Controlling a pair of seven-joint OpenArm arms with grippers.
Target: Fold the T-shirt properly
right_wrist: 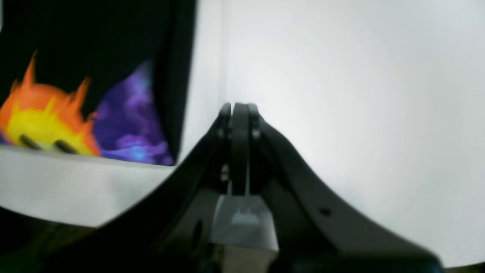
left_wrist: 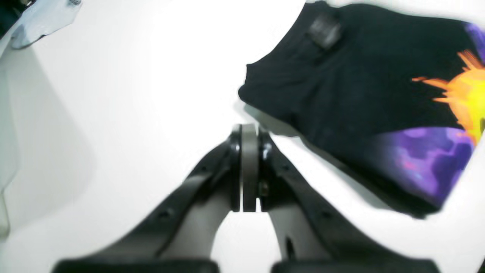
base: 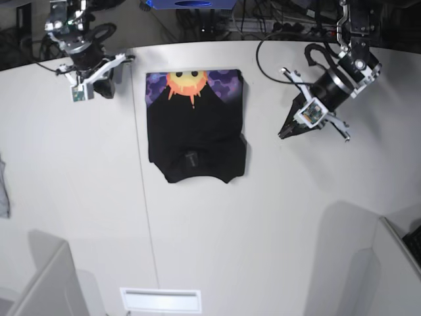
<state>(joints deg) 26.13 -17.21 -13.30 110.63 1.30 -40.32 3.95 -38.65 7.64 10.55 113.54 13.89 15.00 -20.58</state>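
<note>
The black T-shirt (base: 196, 131) lies folded into a compact rectangle on the white table, with the orange sun-face print on purple at its far end. It also shows in the left wrist view (left_wrist: 341, 87) and in the right wrist view (right_wrist: 94, 57). My left gripper (base: 284, 134) is shut and empty over bare table, to the right of the shirt and apart from it; its tips show in the left wrist view (left_wrist: 249, 131). My right gripper (base: 106, 91) is shut and empty by the shirt's far left corner, not touching it, and shows in the right wrist view (right_wrist: 238, 108).
A small grey cloth scrap (base: 3, 187) lies at the table's left edge. Grey panels stand at the front left (base: 46, 283) and front right (base: 388, 276). A white slotted plate (base: 161, 299) sits at the front edge. Cables lie behind the table (base: 263, 23).
</note>
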